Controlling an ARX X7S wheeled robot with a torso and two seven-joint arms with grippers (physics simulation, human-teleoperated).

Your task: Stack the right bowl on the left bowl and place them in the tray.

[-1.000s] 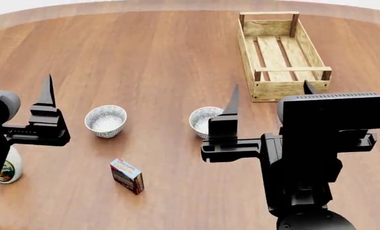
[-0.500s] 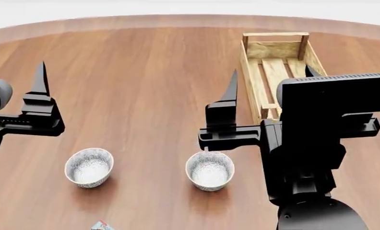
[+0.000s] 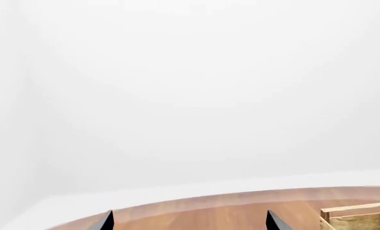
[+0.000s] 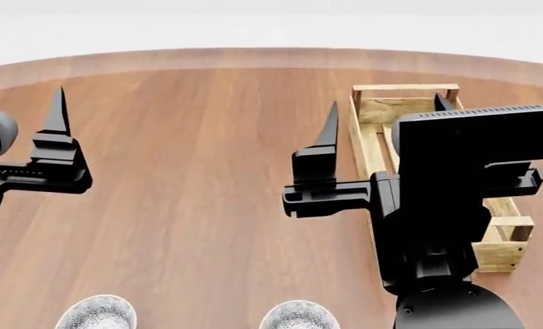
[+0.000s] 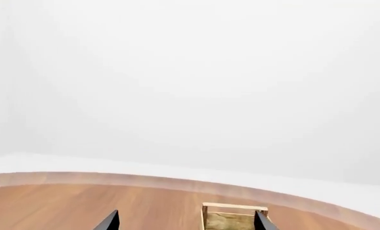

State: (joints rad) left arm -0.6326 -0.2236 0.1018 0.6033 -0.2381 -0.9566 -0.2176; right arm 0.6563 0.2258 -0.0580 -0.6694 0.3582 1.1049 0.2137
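Note:
In the head view the left bowl (image 4: pixel 96 314) and the right bowl (image 4: pixel 299 317), both white and speckled, show only as rims at the bottom edge. The light-wood tray (image 4: pixel 374 116) lies at the right, partly hidden behind my right arm. My left gripper (image 4: pixel 8 103) is open and empty, high above the table with one finger (image 4: pixel 59 113) showing. My right gripper (image 4: pixel 387 103) is open and empty, raised beside the tray. The left wrist view shows the left gripper (image 3: pixel 190 223) and a tray corner (image 3: pixel 360 218). The right wrist view shows the right gripper (image 5: pixel 186 223) and the tray's end (image 5: pixel 231 218).
The round wooden table (image 4: pixel 198 137) stretches to its far curved edge (image 4: pixel 253 56), with white floor and wall beyond. The far edge also shows in the left wrist view (image 3: pixel 196 201) and the right wrist view (image 5: pixel 113 179).
The head view has tilted up: the bowls slid down to the bottom edge, and the red box and bottle left the view. Both grippers stay open and keep their place in view.

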